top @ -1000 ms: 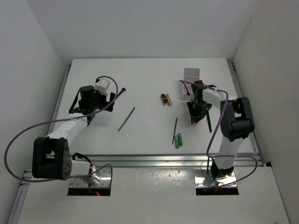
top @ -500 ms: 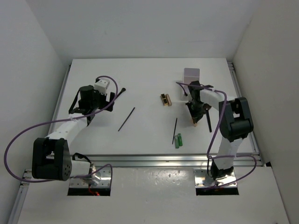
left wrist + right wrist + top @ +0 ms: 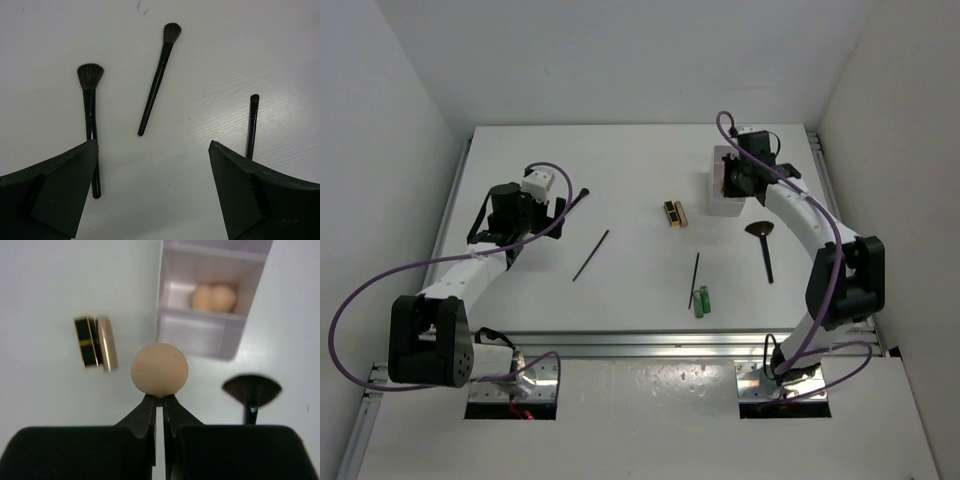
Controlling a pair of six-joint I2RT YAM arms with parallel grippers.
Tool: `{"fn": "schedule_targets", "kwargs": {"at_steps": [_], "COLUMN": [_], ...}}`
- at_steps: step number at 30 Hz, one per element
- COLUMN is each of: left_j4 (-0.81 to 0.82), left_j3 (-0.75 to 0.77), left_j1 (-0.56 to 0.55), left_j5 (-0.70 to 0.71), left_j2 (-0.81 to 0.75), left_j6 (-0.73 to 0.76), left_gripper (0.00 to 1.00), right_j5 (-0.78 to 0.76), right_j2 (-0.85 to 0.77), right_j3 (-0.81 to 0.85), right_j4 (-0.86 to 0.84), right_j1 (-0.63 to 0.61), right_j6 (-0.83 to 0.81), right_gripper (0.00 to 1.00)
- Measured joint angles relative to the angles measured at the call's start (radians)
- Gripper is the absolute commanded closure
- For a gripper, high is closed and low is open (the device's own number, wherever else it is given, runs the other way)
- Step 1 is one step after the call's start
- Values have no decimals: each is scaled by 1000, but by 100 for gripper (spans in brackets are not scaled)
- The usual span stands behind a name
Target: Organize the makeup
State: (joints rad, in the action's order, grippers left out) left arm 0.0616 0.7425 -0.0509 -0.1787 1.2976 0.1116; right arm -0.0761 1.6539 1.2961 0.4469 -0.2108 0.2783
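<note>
My right gripper [image 3: 160,402] has its fingers pinched tight on a beige sponge [image 3: 159,368], hovering by the white box [image 3: 196,337] near the far right corner of the table [image 3: 620,170]. I'd move it over the compartment with the two sponges [image 3: 214,297], lower it, and only then let go.

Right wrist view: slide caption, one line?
Right gripper pinches a beige sponge by the box, one compartment already holding similar beige sponges.

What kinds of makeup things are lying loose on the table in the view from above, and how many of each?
Brushes: 2
Thin black sticks: 2
Green tubes: 2
Black-and-gold case: 1
Rose-gold tube: 1
Total: 8
More may lie hidden under the left arm.
</note>
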Motion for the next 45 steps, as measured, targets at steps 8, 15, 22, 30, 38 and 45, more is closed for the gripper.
{"fn": "schedule_targets", "kwargs": {"at_steps": [8,15,22,30,38,45], "left_j4": [-1,-1,-1,-2,-2,-2], "left_j3": [-1,-11,-13,-13,-13,-13], "left_j1": [0,0,0,0,0,0], "left_j5": [0,3,4,4,4,4], "left_j2": [-10,-13,-13,-12,-12,-12], "left_j6": [4,8,8,8,12,12], "left_gripper": [1,1,1,1,1,1], "right_j5": [-35,8,40,62,82,67], "right_j2": [220,269,270,272,257,249], "right_j3": [85,85,85,79,40,42], "right_j4": [-241,-347,-393,-344,-362,-346], "right_j1": [39,38,38,31,32,32], "right_j6": [-66,-259,-457,-604,-687,-764], "right_gripper": [100,100,100,100,100,100]}}
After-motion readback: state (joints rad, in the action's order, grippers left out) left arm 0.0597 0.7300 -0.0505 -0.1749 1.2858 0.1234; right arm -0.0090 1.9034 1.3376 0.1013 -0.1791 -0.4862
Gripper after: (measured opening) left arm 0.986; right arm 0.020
